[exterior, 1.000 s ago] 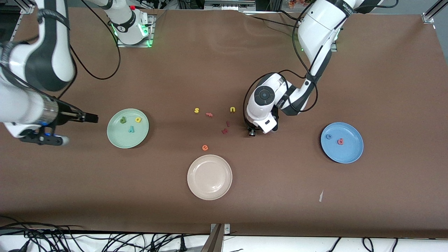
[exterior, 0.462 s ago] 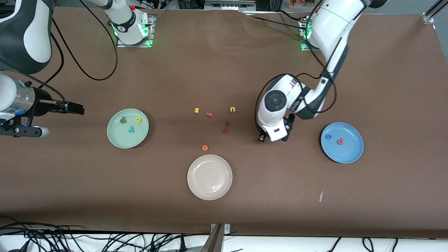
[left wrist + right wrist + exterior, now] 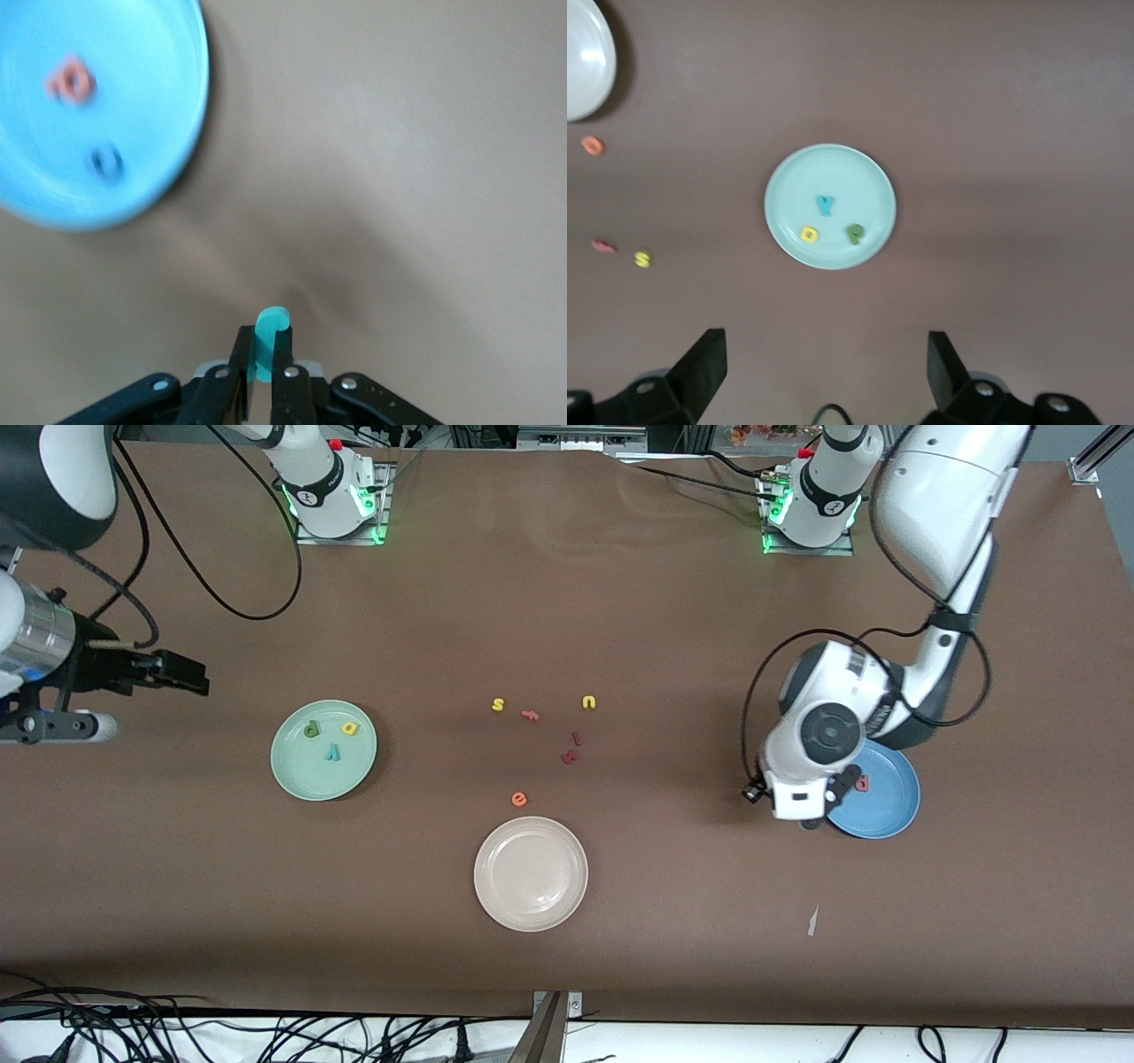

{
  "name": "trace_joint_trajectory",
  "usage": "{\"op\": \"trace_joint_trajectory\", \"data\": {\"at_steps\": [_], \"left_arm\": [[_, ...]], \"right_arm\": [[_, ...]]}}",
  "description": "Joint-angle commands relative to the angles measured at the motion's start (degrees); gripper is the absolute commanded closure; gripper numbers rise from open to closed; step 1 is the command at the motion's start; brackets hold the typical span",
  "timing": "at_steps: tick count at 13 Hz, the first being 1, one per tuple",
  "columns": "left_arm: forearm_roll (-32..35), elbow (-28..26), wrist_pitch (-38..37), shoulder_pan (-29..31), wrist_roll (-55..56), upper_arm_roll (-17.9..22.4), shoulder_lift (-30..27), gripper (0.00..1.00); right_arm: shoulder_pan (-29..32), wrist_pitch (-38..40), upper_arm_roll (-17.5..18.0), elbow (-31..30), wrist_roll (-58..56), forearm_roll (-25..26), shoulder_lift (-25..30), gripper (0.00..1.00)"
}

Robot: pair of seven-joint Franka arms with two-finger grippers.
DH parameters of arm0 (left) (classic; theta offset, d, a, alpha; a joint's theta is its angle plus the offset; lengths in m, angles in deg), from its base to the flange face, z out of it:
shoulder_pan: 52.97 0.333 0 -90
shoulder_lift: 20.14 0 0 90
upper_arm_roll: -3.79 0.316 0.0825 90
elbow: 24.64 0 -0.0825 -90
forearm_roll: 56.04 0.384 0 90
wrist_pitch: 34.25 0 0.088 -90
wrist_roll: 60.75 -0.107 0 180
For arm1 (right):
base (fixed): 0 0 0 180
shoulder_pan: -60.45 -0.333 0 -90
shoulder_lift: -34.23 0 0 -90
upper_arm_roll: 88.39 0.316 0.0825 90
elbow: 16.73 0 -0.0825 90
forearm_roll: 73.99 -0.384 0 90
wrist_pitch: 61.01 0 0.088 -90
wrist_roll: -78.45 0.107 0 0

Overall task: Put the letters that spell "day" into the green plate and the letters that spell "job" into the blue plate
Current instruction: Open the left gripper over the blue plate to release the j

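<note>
Brown tabletop [image 3: 673, 921] below. Left gripper [image 3: 263, 367] clamped on teal j [image 3: 269, 332], over the table just beside blue plate [image 3: 168, 159] holding o [image 3: 106, 162] and b [image 3: 71, 81]. Right gripper [image 3: 824, 372] spread wide, empty, waiting; green plate [image 3: 873, 243] at twelve o'clock, carrying d [image 3: 856, 234], a [image 3: 810, 234], y [image 3: 825, 205].

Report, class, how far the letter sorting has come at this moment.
Done: d, a and y lie in the green plate; o and b lie in the blue plate. In hand: the left gripper holds the teal j beside that plate. Left: dropping it in. The right gripper waits open.
</note>
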Motion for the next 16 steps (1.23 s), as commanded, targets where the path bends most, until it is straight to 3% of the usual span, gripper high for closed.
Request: {"op": "trace_joint_trajectory", "data": {"at_steps": [1,3,5,7,9,12,16], "left_arm": [[-1.1,-1.0,-1.9,4.7,-16.5,-0.9,-2.5,1.0],[-1.1,-1.1,-1.9,9.0,-28.7,-0.8,-2.5,1.0],[-1.2,-1.1,-1.7,12.7,-39.1,-0.8,-1.9,1.0],[-0.5,-0.7,-1.5,14.0,-42.7,-0.8,-0.6,1.0],[-1.1,-0.2,-1.5,14.4,-46.8,-0.7,-0.8,0.01],[-1.2,0.5,-2.2,14.8,-47.4,-0.7,-3.1,0.0],[-1.2,3.8,-10.8,14.8,-47.1,-0.8,-7.4,0.0]], "right_arm": [[12.4,-8.9,13.1,-15.7,0.2,3.9,11.8,0.0],[19.7,-17.3,18.4,-24.0,0.3,3.4,16.7,0.0],[20.6,-16.0,18.5,-21.9,-0.5,3.3,16.3,0.0],[20.6,-12.0,18.1,-21.1,0.3,0.8,16.3,0.0],[20.5,-11.8,18.3,-20.3,0.1,2.1,16.3,0.0],[20.2,-11.1,18.8,-19.4,-0.3,3.4,16.5,0.0],[20.1,-10.9,18.9,-19.1,0.3,3.0,16.2,0.0]]}}
